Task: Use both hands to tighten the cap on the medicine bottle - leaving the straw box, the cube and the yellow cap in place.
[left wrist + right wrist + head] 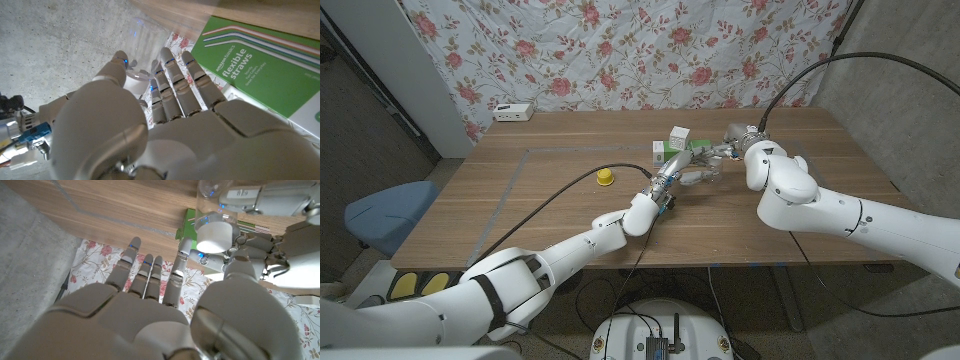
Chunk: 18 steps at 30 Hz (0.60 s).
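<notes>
The medicine bottle (pixel 698 170) is held up in the air over the far middle of the wooden counter (pixel 755 235), just near the green straw box (pixel 672 152), with both hands meeting on it; in the right wrist view it is showing as a clear bottle (pixel 212 200) with a white cap (pixel 216 232). The left hand (pixel 670 182) is reaching in from the near left; in its own wrist view its thumb and fingers (pixel 172 80) are curling around the bottle's clear ribbed body (pixel 142 37), so it is holding the bottle. The right hand (pixel 732 150) is coming in from the right side of the bottle; in its wrist view its thumb is lying up against the cap while its fingers (pixel 150 275) are spreading apart beside it, and I cannot tell whether it is actually gripping the cap or only touching it.

The straw box, labelled flexible straws (pixel 265 65), is lying just beyond the left hand's fingertips; the white cube (pixel 679 135) is standing on top of the box. The yellow cap (pixel 605 177) is sitting alone on the counter, well to the left of the hands. A small white device (pixel 513 112) is resting at the far left corner of the counter; a floral cloth (pixel 620 50) is hanging behind.
</notes>
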Available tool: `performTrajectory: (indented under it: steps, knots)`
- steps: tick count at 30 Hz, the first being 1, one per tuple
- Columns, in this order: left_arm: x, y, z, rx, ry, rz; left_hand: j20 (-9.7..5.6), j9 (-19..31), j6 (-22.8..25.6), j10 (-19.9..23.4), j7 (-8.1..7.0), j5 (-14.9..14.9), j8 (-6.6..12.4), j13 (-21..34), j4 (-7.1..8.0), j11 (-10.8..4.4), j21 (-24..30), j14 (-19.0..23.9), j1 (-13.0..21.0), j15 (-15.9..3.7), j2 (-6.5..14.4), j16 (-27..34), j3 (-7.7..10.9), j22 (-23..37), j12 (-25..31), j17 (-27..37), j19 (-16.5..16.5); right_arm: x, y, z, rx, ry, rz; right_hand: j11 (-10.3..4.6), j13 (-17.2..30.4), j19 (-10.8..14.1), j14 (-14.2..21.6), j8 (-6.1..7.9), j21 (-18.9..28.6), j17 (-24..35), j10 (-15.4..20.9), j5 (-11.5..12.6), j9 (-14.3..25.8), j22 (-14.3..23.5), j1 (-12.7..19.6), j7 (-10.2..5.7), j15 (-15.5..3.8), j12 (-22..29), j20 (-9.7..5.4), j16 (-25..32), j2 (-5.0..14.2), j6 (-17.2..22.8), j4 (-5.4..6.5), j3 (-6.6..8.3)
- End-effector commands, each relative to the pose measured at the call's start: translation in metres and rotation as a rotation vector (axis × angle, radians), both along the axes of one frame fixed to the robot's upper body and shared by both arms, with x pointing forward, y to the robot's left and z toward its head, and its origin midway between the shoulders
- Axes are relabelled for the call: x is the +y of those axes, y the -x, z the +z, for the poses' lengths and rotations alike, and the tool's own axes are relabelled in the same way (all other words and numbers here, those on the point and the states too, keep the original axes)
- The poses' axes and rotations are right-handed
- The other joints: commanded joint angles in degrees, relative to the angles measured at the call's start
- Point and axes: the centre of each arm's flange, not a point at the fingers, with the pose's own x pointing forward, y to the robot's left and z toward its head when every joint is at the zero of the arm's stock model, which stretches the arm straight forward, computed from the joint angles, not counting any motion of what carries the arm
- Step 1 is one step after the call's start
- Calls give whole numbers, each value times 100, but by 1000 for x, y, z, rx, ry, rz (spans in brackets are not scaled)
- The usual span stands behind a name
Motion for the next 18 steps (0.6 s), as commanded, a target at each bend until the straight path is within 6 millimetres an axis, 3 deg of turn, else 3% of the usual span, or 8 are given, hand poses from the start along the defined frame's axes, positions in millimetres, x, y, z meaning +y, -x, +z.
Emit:
performTrajectory:
  steps: [1,5,18]
  knots:
    - [3,0,1,2,-4,5,8,22,-4,267,-9,14,3,29,-16,-234,-5,67,43,-488,31,37,14,18,33,20,10,-7,6,4,15,-3,13,6,15,-98,-115,-186,-22,12,-185,18,42,15,-119,74,25,-23,34,-50,11,-462,12,-52]
    - [6,0,1,1,-3,10,-3,22,6,289,-10,14,7,30,-20,-230,-4,72,54,-496,33,40,13,18,41,21,14,-10,8,7,24,-17,34,69,22,-265,-281,-417,-47,12,-397,22,30,10,-276,145,144,-30,113,-103,6,-933,47,-111]
    - [18,0,3,-12,-2,46,-6,22,-6,305,16,13,2,31,-36,-232,5,51,87,-499,17,27,9,18,45,16,42,-18,12,10,-27,-90,105,94,29,-400,-455,-667,-40,13,-559,29,-6,5,-454,179,270,-4,217,-135,74,-1364,105,-151]
